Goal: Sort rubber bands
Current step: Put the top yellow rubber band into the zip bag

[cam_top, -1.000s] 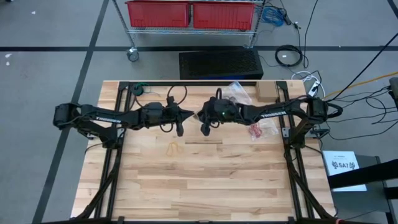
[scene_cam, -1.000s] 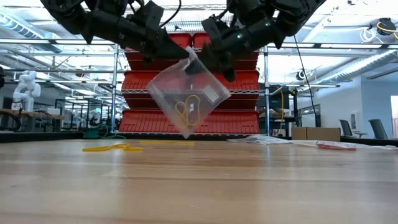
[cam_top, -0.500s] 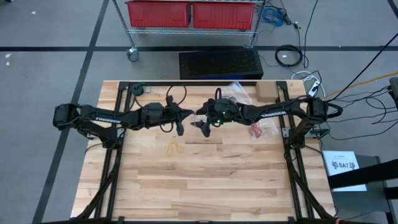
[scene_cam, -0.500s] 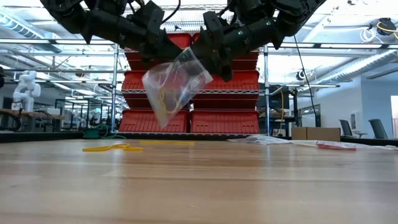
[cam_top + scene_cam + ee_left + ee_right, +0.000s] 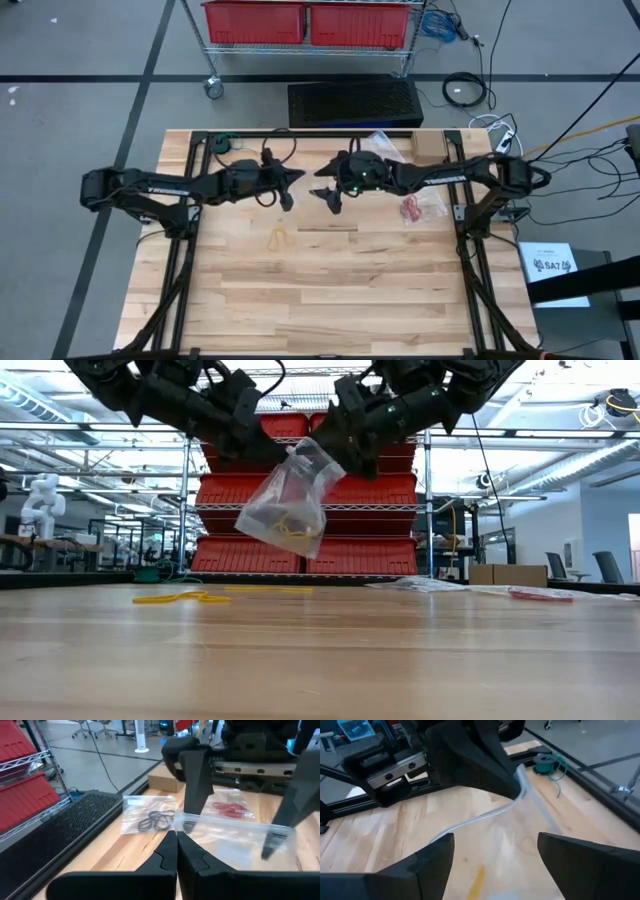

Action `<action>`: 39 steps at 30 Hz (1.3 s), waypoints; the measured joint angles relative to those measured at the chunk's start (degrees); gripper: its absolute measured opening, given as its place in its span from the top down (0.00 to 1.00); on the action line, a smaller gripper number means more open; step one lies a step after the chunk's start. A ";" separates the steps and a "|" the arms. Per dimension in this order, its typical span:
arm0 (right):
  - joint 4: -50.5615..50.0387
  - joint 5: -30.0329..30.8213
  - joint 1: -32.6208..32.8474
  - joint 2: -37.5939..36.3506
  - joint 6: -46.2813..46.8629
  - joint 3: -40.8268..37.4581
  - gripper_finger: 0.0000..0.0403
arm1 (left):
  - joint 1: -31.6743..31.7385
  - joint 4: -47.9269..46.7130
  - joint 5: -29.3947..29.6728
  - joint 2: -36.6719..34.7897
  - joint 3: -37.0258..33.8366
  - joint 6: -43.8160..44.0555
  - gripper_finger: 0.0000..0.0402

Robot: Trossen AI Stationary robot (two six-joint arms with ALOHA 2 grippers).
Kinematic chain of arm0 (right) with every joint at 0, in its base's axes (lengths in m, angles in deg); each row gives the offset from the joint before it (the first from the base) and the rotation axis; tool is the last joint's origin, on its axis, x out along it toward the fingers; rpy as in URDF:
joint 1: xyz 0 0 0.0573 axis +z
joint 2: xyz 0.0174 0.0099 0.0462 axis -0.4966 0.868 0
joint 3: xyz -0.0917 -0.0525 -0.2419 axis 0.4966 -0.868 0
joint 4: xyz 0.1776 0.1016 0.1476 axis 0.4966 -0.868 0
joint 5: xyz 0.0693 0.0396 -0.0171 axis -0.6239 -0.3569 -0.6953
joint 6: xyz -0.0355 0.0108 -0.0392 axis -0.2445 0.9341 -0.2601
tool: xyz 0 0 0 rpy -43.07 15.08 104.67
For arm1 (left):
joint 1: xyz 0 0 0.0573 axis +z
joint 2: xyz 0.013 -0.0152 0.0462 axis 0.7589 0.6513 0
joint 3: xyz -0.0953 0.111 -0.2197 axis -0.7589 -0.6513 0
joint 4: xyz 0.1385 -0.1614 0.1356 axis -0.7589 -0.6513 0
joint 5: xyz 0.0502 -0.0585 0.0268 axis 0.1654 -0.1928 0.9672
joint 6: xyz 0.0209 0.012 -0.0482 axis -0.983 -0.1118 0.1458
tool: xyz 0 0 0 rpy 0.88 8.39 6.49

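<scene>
Yellowish-tan rubber bands [image 5: 291, 528] lie bunched in the bottom of a clear plastic zip bag [image 5: 284, 508] that hangs in the air above the far middle of the table, well clear of the wood. The bag's top edge is pinched by the left gripper [image 5: 176, 836], whose two dark fingers are pressed together on the zip strip. The right gripper [image 5: 495, 851] sits just beside the bag's mouth, facing the left one, its fingers spread wide and holding nothing; in the right wrist view the bag's rim curves across between them.

On the light wooden table [image 5: 330, 290], a few more yellowish-tan rubber bands [image 5: 279, 238] lie loose, nearer than the grippers and a little left of centre; in the low view they show as a flat yellow strand on the left.

Far right of the grippers, a second clear bag holding black rubber bands [image 5: 154, 820] lies flat on the wood, and right of that a third clear bag with red rubber bands [image 5: 412, 209] lies near the right arm's base. A small brown cardboard box [image 5: 428, 147] sits at the far right edge. Beyond the table stands a wire rack of red plastic bins [image 5: 350, 490].
</scene>
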 joint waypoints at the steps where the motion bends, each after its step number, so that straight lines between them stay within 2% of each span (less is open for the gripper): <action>1: -0.40 0.02 -0.32 -0.42 -0.38 0.00 0.31 | 0.02 -0.50 0.31 -0.35 0.00 0.02 1.00; 13: -4.65 0.20 -2.11 -3.75 -4.91 0.00 0.31 | 0.02 -9.65 3.46 -4.90 0.00 -0.27 1.00; 20: -9.31 0.31 -3.35 -3.25 -5.41 0.02 0.31 | 0.00 -18.77 8.24 -10.34 0.00 0.02 1.00; 26: -6.35 0.42 -3.71 3.99 -4.76 0.02 0.31 | 0.00 -25.13 12.52 -17.38 0.00 0.13 1.00; 33: 6.97 3.76 -4.64 15.34 -2.06 0.10 0.31 | 0.00 -30.42 14.32 -25.23 0.00 0.22 1.00; 39: 5.46 3.63 -5.98 24.89 -1.67 5.12 0.39 | 0.00 -34.17 15.33 -29.00 0.00 1.75 1.00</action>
